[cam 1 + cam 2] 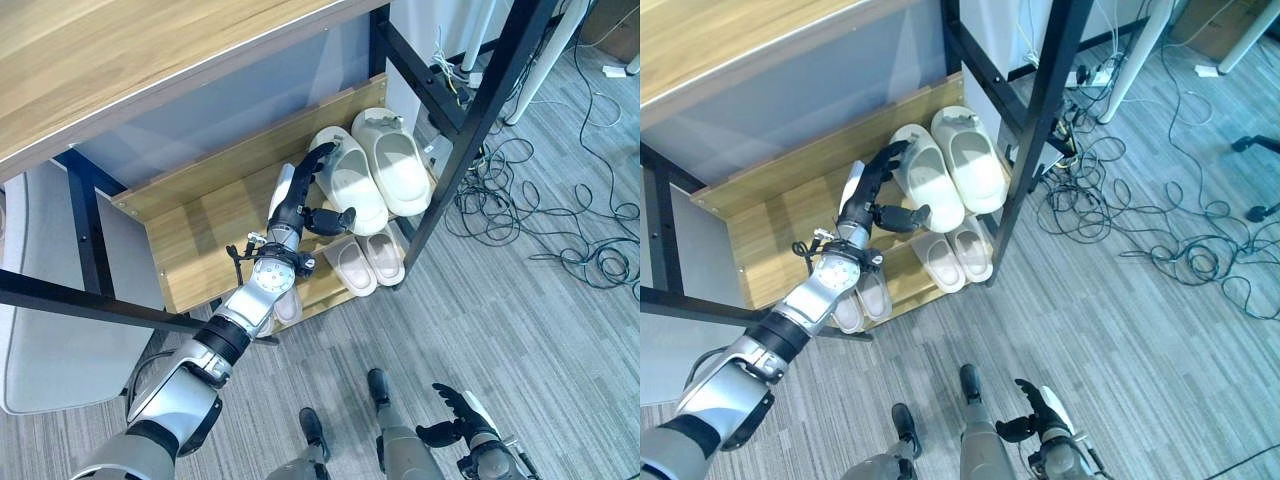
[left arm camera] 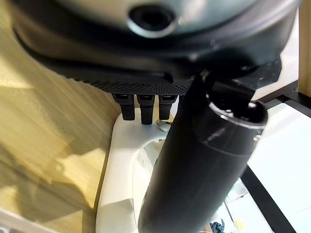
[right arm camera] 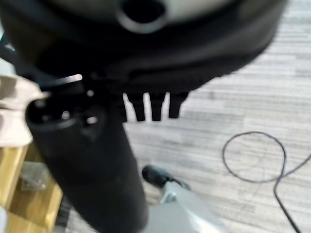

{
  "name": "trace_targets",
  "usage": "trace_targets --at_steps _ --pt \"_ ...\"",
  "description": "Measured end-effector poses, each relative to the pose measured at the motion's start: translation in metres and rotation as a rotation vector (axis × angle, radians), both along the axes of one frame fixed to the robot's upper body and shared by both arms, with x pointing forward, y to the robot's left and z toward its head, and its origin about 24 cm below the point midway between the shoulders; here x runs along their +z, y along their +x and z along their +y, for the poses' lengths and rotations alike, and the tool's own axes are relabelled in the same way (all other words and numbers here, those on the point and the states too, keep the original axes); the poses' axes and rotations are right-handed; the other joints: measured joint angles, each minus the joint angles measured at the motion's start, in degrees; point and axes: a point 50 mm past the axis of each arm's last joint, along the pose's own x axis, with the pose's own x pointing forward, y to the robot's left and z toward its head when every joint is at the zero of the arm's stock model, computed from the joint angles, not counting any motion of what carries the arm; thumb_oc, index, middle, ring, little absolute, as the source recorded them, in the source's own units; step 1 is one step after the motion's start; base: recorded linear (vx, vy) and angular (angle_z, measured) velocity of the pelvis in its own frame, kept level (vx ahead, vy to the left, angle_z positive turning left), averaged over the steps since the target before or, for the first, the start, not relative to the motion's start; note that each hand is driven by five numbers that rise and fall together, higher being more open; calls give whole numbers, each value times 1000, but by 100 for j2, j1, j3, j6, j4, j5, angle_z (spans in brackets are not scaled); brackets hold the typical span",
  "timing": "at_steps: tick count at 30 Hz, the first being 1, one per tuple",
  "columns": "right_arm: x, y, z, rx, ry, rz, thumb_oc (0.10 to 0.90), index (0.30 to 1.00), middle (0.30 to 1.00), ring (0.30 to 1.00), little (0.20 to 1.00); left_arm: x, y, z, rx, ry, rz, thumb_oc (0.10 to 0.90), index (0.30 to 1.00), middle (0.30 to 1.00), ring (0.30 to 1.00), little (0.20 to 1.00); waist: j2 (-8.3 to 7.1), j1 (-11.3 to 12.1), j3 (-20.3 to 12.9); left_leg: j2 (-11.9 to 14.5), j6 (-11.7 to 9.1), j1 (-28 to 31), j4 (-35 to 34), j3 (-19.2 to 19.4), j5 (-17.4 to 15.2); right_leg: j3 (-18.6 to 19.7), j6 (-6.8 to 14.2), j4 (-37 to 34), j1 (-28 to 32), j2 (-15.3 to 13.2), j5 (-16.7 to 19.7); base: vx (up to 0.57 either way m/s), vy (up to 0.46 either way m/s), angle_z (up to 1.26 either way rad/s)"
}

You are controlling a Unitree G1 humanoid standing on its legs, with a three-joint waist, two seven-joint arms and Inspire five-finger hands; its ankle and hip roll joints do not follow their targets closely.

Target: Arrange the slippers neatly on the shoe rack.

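The left hand (image 1: 300,200) reached into the shoe rack (image 1: 190,235) with its fingers straight and loosely spread, the fingertips lying on the near edge of the large white slippers (image 1: 370,165), while the thumb stood out sideways and gripped nothing. In the left wrist view the fingers (image 2: 142,108) met the slipper's white rim, which suggested a nudge or a steadying touch, not a pick-up; an open, flat hand suits sliding a shoe straight along a board. The white pair sat side by side on the upper shelf, just beyond the fingertips and touching each other, close against the rack's black post (image 1: 455,165). Below the thumb, on the lower shelf, lay a small beige pair (image 1: 365,262), also side by side. Another pale pair (image 1: 862,300) showed under the wrist, partly hidden by the arm. The right hand (image 1: 455,418) hung low over the grey floor (image 1: 540,330), well away from the rack, fingers relaxed and holding nothing.
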Motion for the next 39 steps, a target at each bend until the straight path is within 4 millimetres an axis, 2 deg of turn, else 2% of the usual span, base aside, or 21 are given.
trace_targets --at_steps 8,12,17,19,21,25,27,31,33,34,36,37,39 --pt "1 1 1 13 -1 0 800 900 900 900 900 1 1 7 4 43 -9 800 900 900 900 900 1 -72 1 20 -5 61 1 -125 8 -137 -27 2 120 -1 21 -5 -18 6" --pt "3 7 2 29 1 -9 800 900 900 900 900 4 2 16 13 71 -20 800 900 900 900 900 -10 -3 51 40 -15 199 0 -193 13 -217 3 0 300 3 -27 -31 -17 11" --pt "3 11 5 43 10 -9 800 900 900 900 900 10 0 17 3 71 -40 800 900 900 900 900 10 163 73 58 -61 220 0 -446 61 -466 -19 0 429 -9 -57 -35 -11 24" --pt "4 12 5 44 10 -11 800 900 900 900 900 17 -4 13 -23 53 -73 800 900 900 900 900 3 252 77 68 -71 229 1 -496 77 -536 -30 1 475 -8 -70 -36 -7 19" --pt "3 14 6 44 12 -9 800 900 900 900 900 22 -9 12 -46 30 -96 800 900 900 900 900 2 245 78 69 -77 253 2 -628 90 -645 -62 3 557 -17 -54 -25 -8 24" --pt "0 13 7 41 12 6 800 900 900 900 900 25 -24 7 -104 -35 -124 800 900 900 900 900 -22 324 89 73 -79 451 2 -812 89 -867 -37 3 864 -37 -152 -17 -13 30" --pt "-2 10 7 41 8 22 800 900 900 900 900 23 -37 7 -145 -82 -139 800 900 900 900 900 -27 399 89 74 -80 552 2 -942 88 -976 -44 3 1013 -42 -186 8 -5 26" --pt "-4 11 12 48 13 29 800 900 900 900 900 9 -53 12 -182 -126 -105 800 900 900 900 900 -79 640 52 71 -90 684 2 -1103 96 -1156 -51 1 1230 -60 -250 14 7 23" --pt "-9 10 21 41 33 49 800 900 900 900 900 -7 -62 20 -179 -138 -54 800 900 900 900 900 -178 794 -73 72 -93 734 1 -1206 96 -1250 -35 1 1323 -61 -309 31 0 23" --pt "-13 4 24 35 44 67 800 900 900 900 900 -14 -68 21 -192 -153 -24 800 900 900 900 900 -231 783 -127 71 -97 772 2 -1286 99 -1313 -41 -1 1404 -67 -328 9 0 36" --pt "-21 -6 31 27 60 110 800 900 900 900 900 -29 -79 25 -202 -159 25 800 900 900 900 900 -334 929 -290 66 -104 791 3 -1446 104 -1470 -45 -4 1500 -79 -365 2 5 40" --pt "-21 -5 34 25 68 109 800 900 900 900 900 -35 -83 28 -202 -171 48 800 900 900 900 900 -369 1060 -336 61 -108 817 4 -1479 108 -1532 -45 -1 1548 -85 -365 3 5 36" --pt "-25 -10 38 18 81 127 800 900 900 900 900 -48 -91 34 -202 -174 103 800 900 900 900 900 -426 1167 -432 36 -112 847 3 -1649 112 -1702 -26 -37 1658 -118 -416 11 7 39"
